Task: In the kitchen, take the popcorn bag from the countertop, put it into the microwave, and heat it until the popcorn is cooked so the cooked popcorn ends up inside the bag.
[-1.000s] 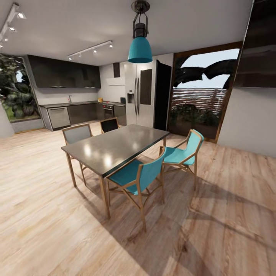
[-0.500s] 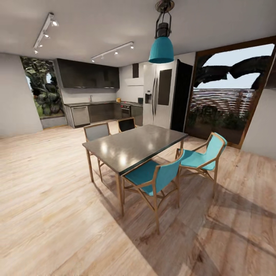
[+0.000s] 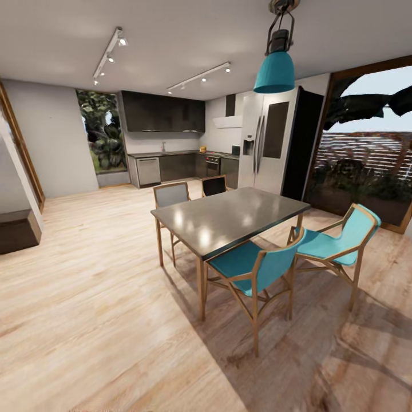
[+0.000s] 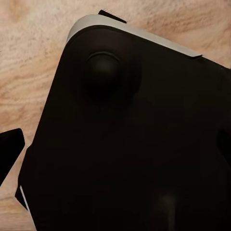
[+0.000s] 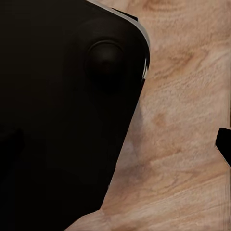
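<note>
A dining table (image 3: 229,220) with a glossy grey top stood in the middle of the room, between the camera and the kitchen (image 3: 183,160) at the far wall. Two teal chairs (image 3: 257,269) sat at its near side, two darker chairs (image 3: 171,194) at its far side, and a teal lamp (image 3: 277,68) hung above it. Pale wood floor (image 3: 97,297) lay open to the left of the table. Far back, dark cabinets (image 3: 163,113) hung over a long grey countertop (image 3: 166,153), with a tall silver fridge (image 3: 266,146) to its right. The popcorn bag and microwave were too far away to make out. Both wrist views showed a dark robot body (image 4: 130,144) over the wood floor; whether either tool was apart or together, I cannot tell.
</note>
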You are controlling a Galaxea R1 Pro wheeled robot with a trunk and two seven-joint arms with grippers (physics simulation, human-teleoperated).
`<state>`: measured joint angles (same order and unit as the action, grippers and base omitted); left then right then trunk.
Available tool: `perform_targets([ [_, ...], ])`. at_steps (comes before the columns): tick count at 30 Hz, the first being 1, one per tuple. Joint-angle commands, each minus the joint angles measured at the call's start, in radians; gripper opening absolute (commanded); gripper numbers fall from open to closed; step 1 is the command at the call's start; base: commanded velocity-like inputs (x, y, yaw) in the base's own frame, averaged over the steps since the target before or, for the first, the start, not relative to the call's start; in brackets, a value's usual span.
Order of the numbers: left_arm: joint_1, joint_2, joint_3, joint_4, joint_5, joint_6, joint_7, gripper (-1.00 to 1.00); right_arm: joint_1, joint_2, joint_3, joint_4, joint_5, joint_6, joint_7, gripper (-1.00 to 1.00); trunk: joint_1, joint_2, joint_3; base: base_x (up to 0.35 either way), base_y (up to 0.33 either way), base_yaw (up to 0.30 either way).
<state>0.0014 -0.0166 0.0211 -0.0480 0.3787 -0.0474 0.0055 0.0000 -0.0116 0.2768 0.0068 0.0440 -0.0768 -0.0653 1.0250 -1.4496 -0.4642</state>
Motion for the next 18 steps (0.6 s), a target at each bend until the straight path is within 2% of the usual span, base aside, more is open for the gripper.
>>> perform_targets([
  [1, 0.0, 0.0, 0.001, -0.001, 0.006, -0.002, 0.001, 1.0, 0.0, 0.0, 0.002, 0.001, 0.005, -0.003, -0.004, 1.0, 0.0, 0.0, -0.001, 0.0, 0.0, 0.295],
  [18, 0.0, 0.0, -0.001, 0.0, 0.008, -0.001, 0.0, 1.0, 0.0, -0.001, 0.005, 0.005, 0.005, -0.003, -0.004, 1.0, 0.0, 0.0, -0.001, 0.0, 0.0, 0.295],
])
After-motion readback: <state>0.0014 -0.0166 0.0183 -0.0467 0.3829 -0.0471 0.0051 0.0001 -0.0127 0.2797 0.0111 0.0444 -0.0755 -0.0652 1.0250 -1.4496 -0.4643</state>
